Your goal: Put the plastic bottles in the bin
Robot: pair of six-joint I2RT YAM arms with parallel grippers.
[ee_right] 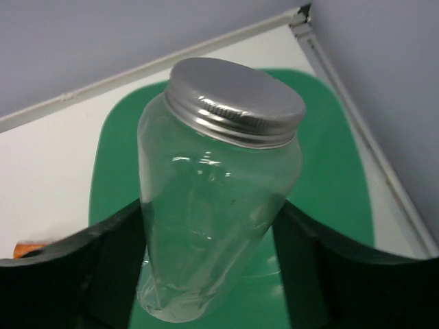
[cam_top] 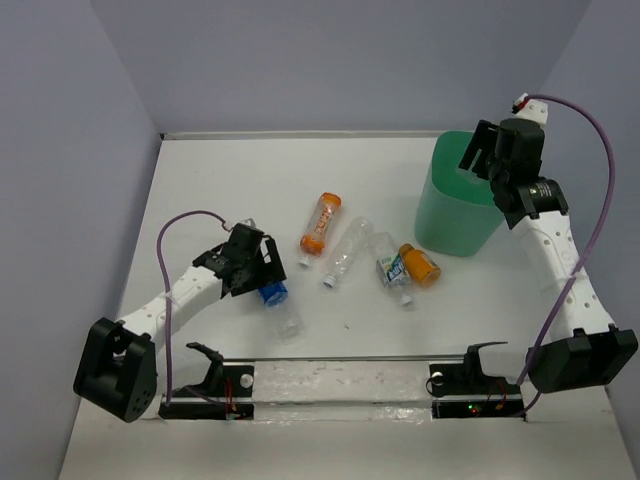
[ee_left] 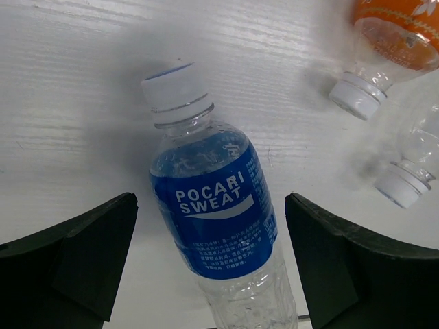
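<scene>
My left fingers (ee_left: 82,260) wide open, straddling blue-label bottle (ee_left: 216,219) lying on table (ee_left: 68,82), 9 o'clock side. Right fingers (ee_right: 75,274) gripping clear silver-capped bottle (ee_right: 212,205) above bin (cam_top: 455,225), 2 o'clock corner.

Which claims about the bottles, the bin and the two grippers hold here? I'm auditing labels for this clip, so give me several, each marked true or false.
1. The right gripper holds a silver-capped clear bottle above the bin. True.
2. The left gripper is shut on the Pocari Sweat bottle. False: its jaws stand open on either side of that bottle, which lies on the table.
3. Both orange bottles are in the bin. False: both lie on the table.
4. The bin stands on the right arm's side of the table. True.
</scene>
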